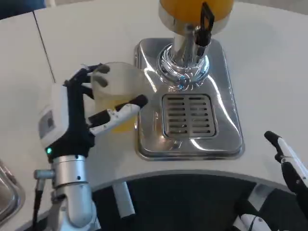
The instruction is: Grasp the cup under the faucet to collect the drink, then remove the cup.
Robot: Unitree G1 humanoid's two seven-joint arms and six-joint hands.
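A clear plastic cup (118,89) with orange drink in its lower part is held in the air left of the dispenser's chrome base (226,96), off the drip grate (187,115). My left hand (72,113) grips the cup from the left, with fingers behind it and the thumb across its front. The drink dispenser's orange tank (192,9) and black faucet lever (206,21) stand at the top centre, above the chrome column (183,57). At the lower right edge my right hand (286,159) shows only some fingers, away from the cup and with nothing visible in them.
A metal tray's corner (7,192) lies at the lower left edge. The white table (269,62) curves around my body at the bottom, and a dark seam (43,43) runs across it at the upper left.
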